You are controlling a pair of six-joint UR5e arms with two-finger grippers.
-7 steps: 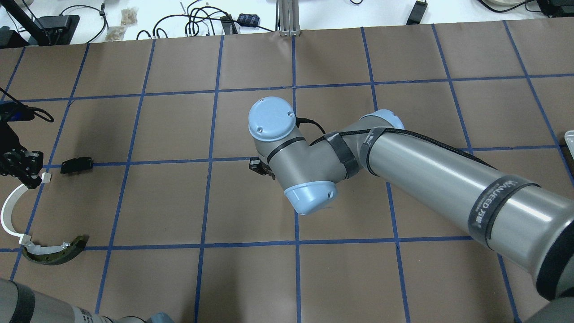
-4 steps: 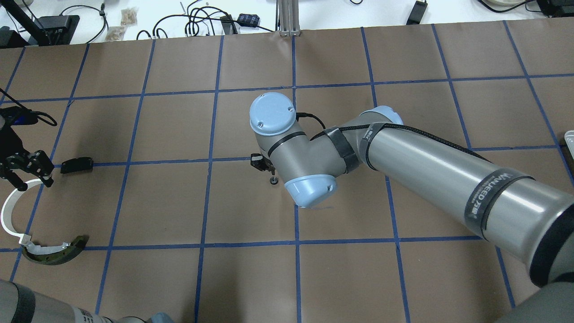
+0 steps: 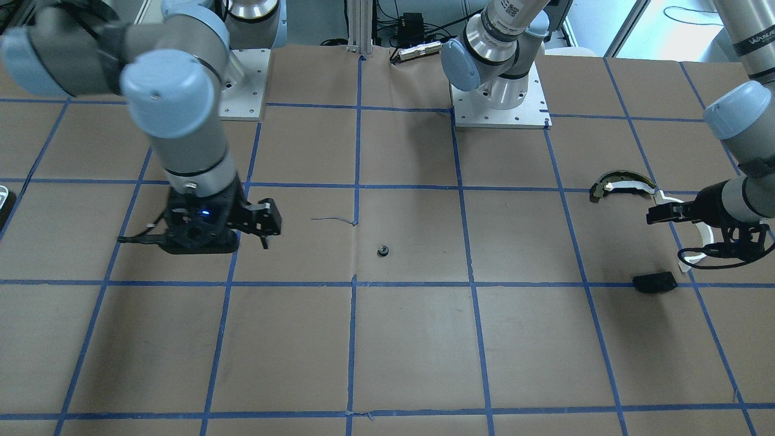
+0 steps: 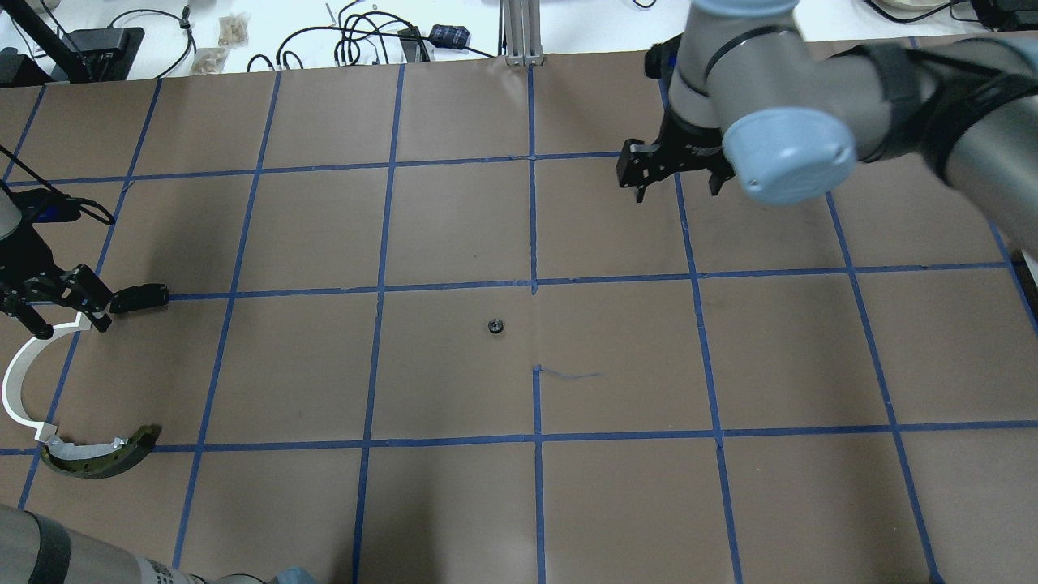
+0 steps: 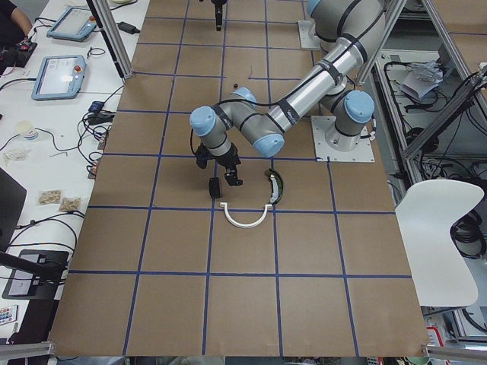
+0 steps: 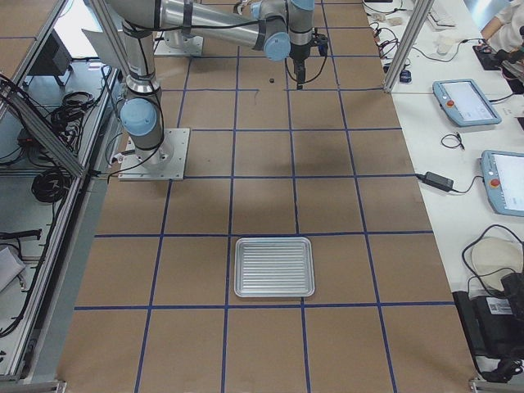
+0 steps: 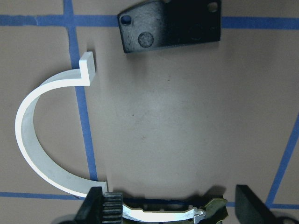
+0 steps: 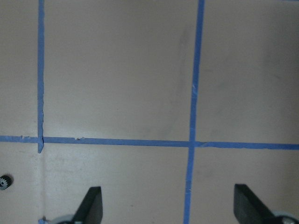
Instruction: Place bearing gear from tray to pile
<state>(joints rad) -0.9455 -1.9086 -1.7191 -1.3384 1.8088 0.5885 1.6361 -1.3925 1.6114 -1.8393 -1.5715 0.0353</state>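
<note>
Right gripper (image 4: 678, 193) hangs with jaws spread wide, nothing held, well apart from bearing gear (image 4: 496, 326) lying mid-table. Left gripper (image 4: 70, 323), likewise spread, hovers over pile (image 4: 12, 381). Judgement: straddle gear squarely, close gently.

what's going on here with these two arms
A small gear lies alone mid-table, apart from the pile of parts: a white arc, a black plate, a curved olive piece. The right pincer hangs open and empty, away from the gear. The left pincer hangs open over the white arc.
</note>
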